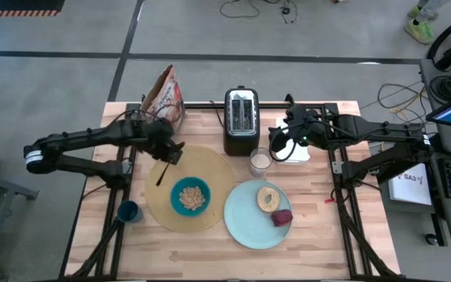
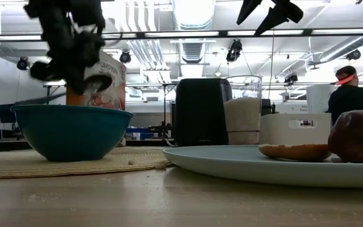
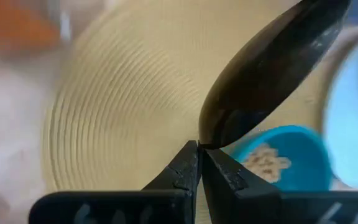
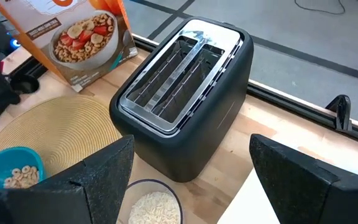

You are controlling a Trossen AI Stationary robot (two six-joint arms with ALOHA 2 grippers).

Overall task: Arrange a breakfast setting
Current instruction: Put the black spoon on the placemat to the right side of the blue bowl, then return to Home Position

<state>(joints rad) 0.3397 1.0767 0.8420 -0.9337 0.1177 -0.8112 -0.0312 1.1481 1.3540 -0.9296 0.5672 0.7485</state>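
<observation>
My left gripper [image 1: 171,151] is shut on the black spoon [image 1: 163,171] above the far left part of the round tan placemat [image 1: 210,168]. The teal bowl [image 1: 189,196] stands on the mat and holds cereal. To its right, the pale-blue plate [image 1: 249,223] carries the round bread [image 1: 269,198] and the dark red fruit [image 1: 282,217]. The dark blue cup [image 1: 129,211] stands on the table left of the mat. My right gripper [image 1: 280,142] is open and empty, raised beside the toaster [image 1: 241,119]; in its wrist view [image 4: 191,149] its fingers stand wide apart. My left gripper pinches the spoon between its two fingertips [image 3: 188,163], at the narrow end of the spoon's bowl [image 3: 213,138]. The bowl [image 3: 272,68] sticks out beyond the fingertips. The spoon is lifted clear of the mat, and a thin dark length [image 1: 161,176] slants below the gripper.
A cereal box [image 1: 164,98] stands at the far left edge. A glass with a white filling [image 1: 260,162] stands in front of the toaster, and a white container [image 1: 294,150] lies right of it. A person [image 2: 348,94] shows in the room beyond the table.
</observation>
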